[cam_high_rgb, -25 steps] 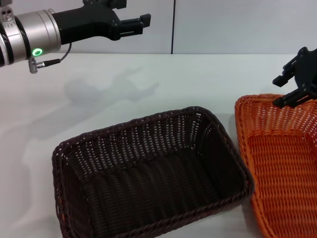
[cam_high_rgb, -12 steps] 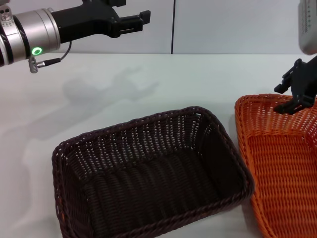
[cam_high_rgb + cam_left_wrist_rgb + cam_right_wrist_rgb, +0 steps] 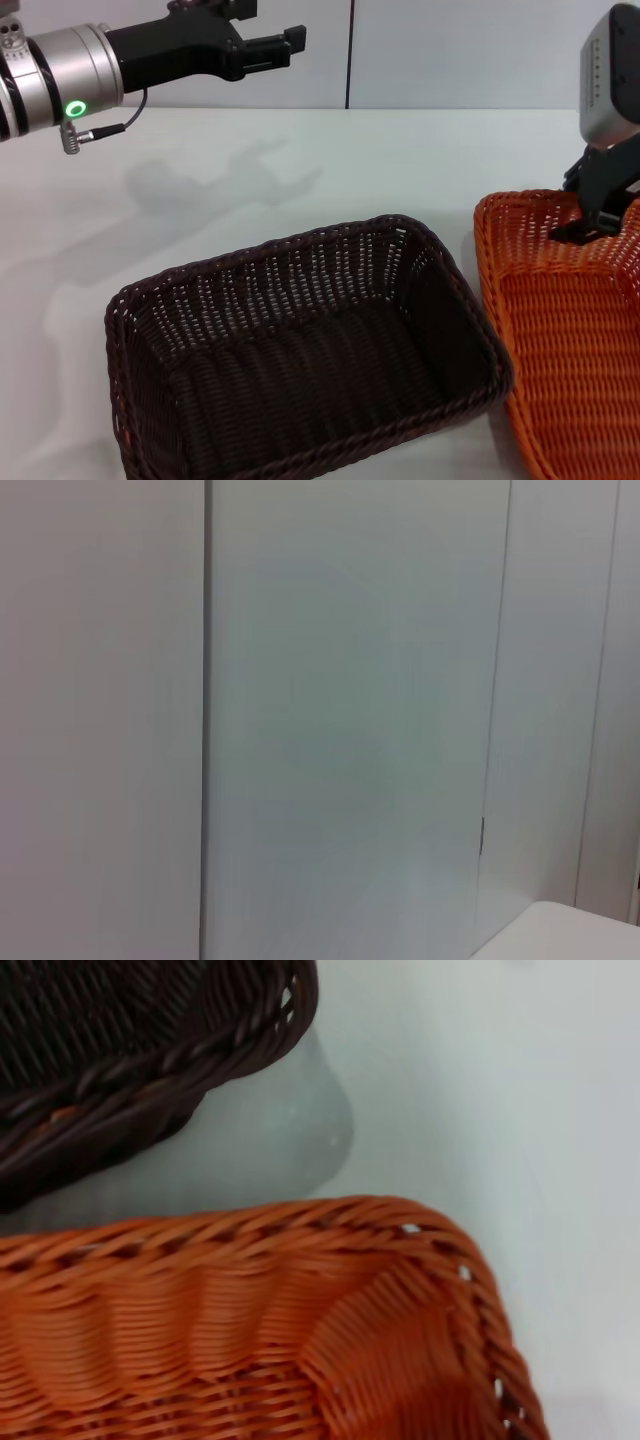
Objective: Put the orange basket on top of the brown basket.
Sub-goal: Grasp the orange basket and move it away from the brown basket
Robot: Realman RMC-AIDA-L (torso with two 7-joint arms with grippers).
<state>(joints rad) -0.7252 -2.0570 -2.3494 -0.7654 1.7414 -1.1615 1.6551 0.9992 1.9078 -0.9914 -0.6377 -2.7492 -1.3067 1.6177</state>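
The brown basket (image 3: 300,370) sits empty at the middle of the white table, and its rim corner (image 3: 130,1070) shows in the right wrist view. Close on its right lies the orange basket (image 3: 560,330), cut off by the head view's right edge. The right wrist view looks down on its far corner (image 3: 250,1310). My right gripper (image 3: 578,208) is open at the orange basket's far rim, with one finger (image 3: 570,233) inside the basket. My left gripper (image 3: 262,30) hangs open high at the back left, away from both baskets.
The two baskets almost touch, with a narrow strip of white table (image 3: 300,160) between them. Bare tabletop stretches behind and left of the brown basket. A pale panelled wall (image 3: 320,720) fills the left wrist view.
My right gripper has come down and slightly rightward onto the orange basket's far rim, and its silver wrist housing has entered the head view. The left arm and both baskets have stayed put.
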